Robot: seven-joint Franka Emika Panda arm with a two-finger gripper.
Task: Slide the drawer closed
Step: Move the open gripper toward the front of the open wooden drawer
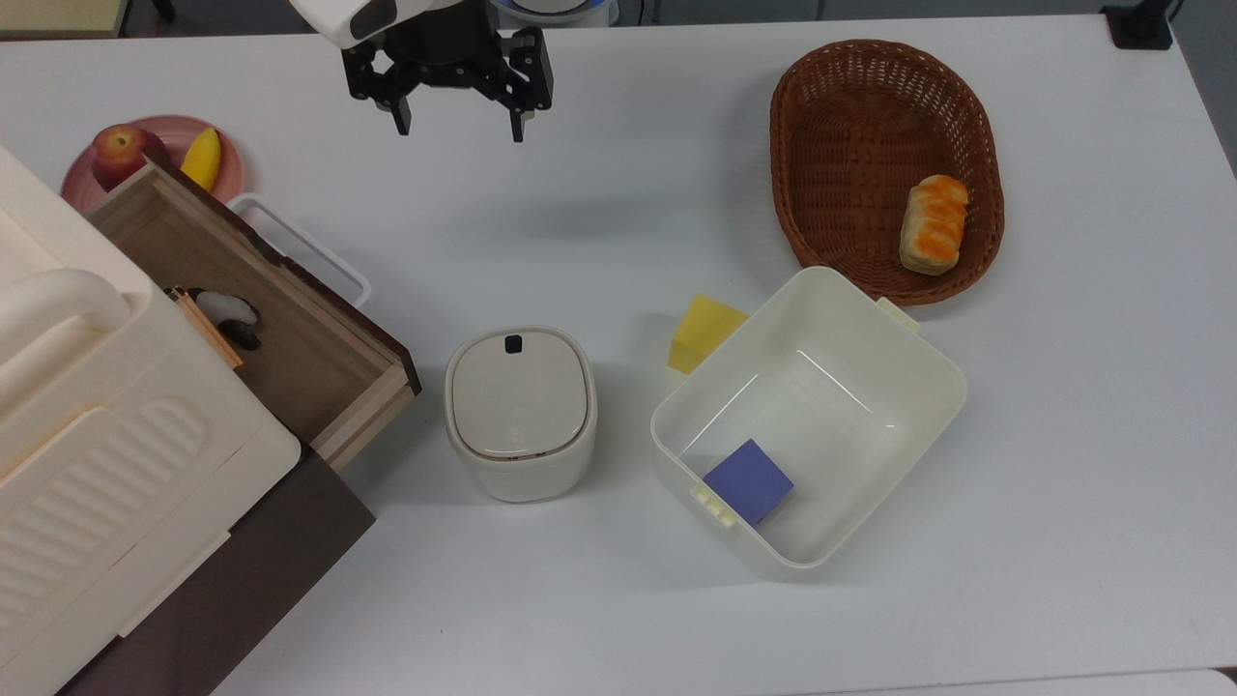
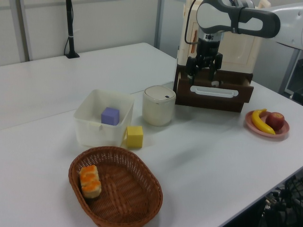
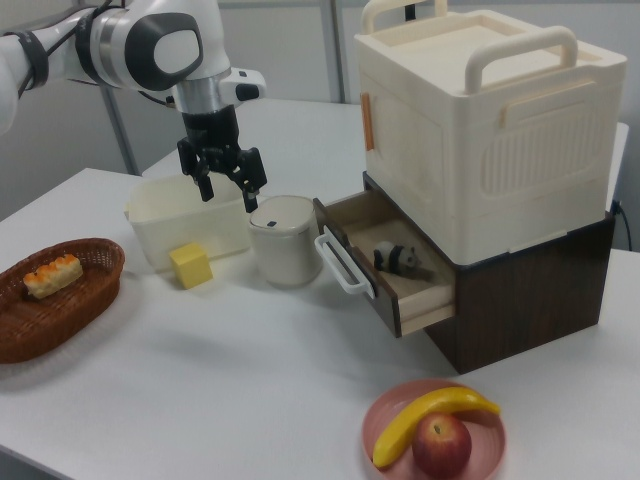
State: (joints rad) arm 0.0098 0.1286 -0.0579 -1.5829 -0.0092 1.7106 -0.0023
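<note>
Gripper hangs above the table with fingers spread and nothing between them, apart from the drawer, which stands pulled out of the dark cabinet base below and to the top view's left of it, white handle facing the gripper. Closing has not begun: approach, contact with the front panel and the full push all remain. Count: one drawer, one handle, one small panda figure lying inside.
</note>
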